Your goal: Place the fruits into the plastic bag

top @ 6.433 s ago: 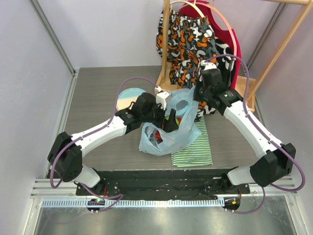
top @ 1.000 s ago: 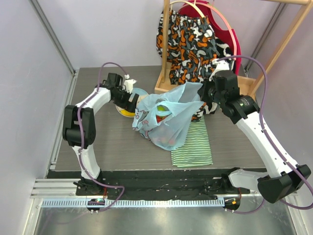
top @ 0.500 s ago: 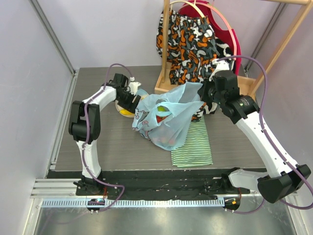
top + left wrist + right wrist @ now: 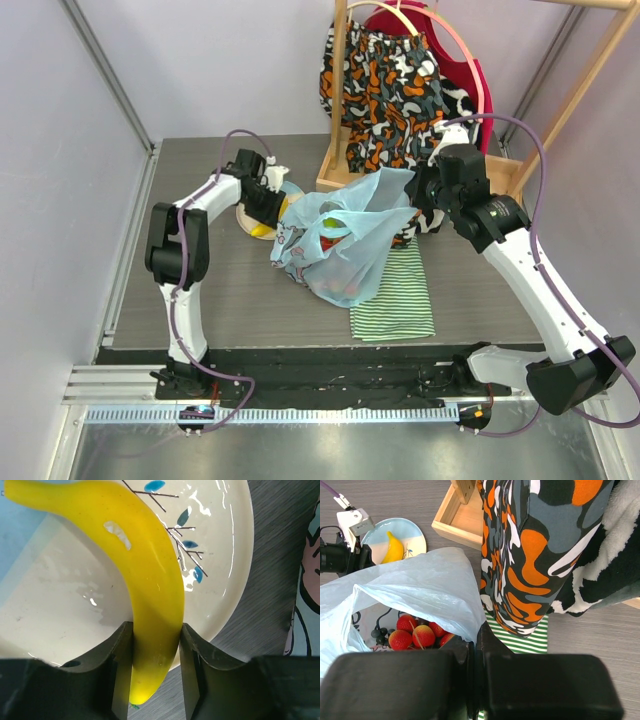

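The white left arm [image 4: 190, 215] is folded at the elbow and reaches far forward. Its black left gripper [image 4: 156, 632] presses both fingers against the sides of a yellow banana [image 4: 145, 555]. The white right arm [image 4: 530, 270] stands raised, and its right gripper [image 4: 476, 632] is pinched tight on a thin light-blue plastic bag [image 4: 420, 585].

The yellow banana [image 4: 150, 590] curved down from the upper left across the pale plate [image 4: 220, 555]. Its lower end sat pinched between the dark fingers [image 4: 120, 670] of the left hand [image 4: 156, 635] at bottom centre. The grey surface [image 4: 270, 580] showed at right, with the plastic bag [image 4: 307, 610] at the far edge.
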